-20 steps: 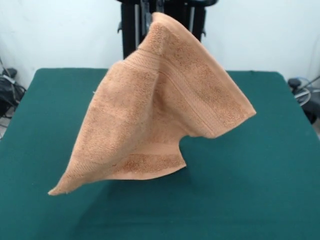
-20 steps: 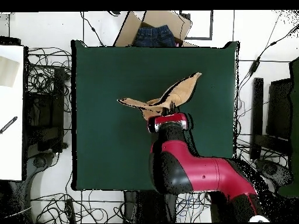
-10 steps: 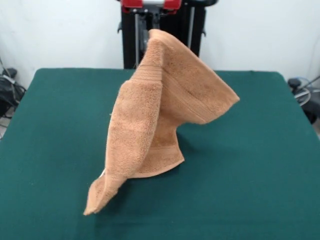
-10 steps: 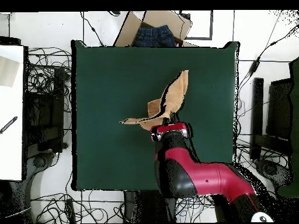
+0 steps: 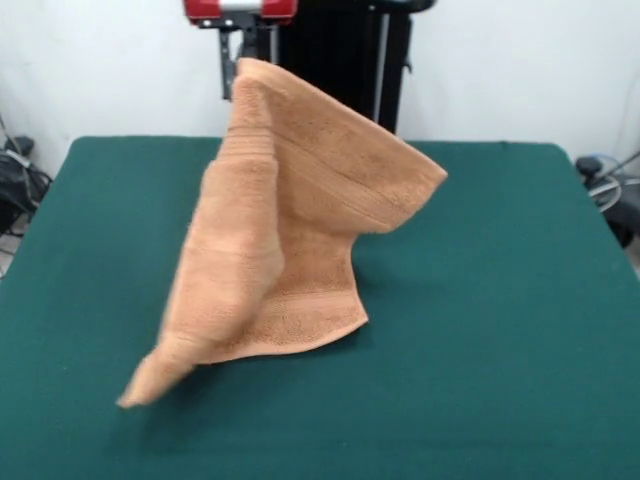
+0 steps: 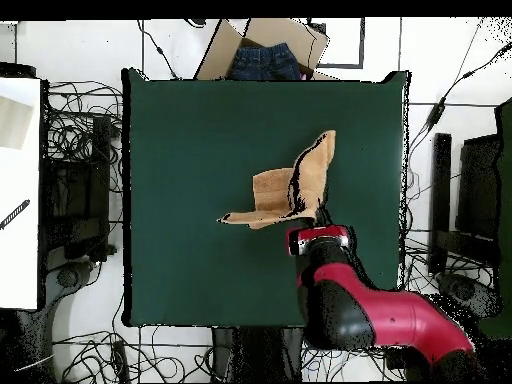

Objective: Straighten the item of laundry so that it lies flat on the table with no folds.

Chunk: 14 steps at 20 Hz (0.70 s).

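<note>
Hanging from its top corner, the towel [image 5: 290, 210] drapes down in a tall folded peak over the middle of the table [image 5: 500, 380]. Gripper [image 5: 240, 55] sits right at that raised corner, below the red wrist at the top edge of front view; fingers clamped on it. Lower hem rests on the green felt, one bottom corner sticks out toward the camera on the left side, blurred. One woven border band runs diagonally across the upper face. In overhead view the towel [image 6: 290, 190] shows as a wide bent shape near table [image 6: 180, 150] centre, with the arm [image 6: 350, 305] reaching in from the bottom edge. Cardboard box [image 6: 262, 50] with denim beyond the far side.
</note>
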{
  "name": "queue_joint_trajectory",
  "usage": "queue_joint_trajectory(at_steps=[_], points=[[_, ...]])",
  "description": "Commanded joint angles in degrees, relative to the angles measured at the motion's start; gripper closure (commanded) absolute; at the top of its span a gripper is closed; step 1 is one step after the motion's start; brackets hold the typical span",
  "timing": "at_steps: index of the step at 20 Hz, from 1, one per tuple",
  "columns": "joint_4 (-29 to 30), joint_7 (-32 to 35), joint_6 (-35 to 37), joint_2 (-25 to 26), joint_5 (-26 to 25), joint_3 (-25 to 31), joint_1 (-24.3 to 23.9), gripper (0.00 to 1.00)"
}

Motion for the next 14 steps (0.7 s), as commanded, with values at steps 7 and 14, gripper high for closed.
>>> queue_joint_trajectory(at_steps=[7, 14], points=[[3.18, 0.72, 16.43, -0.78, 2.93, 16.08, -8.09, 1.00], [5.56, 3.09, 15.72, -2.15, 2.17, 15.18, -8.84, 1.00]])
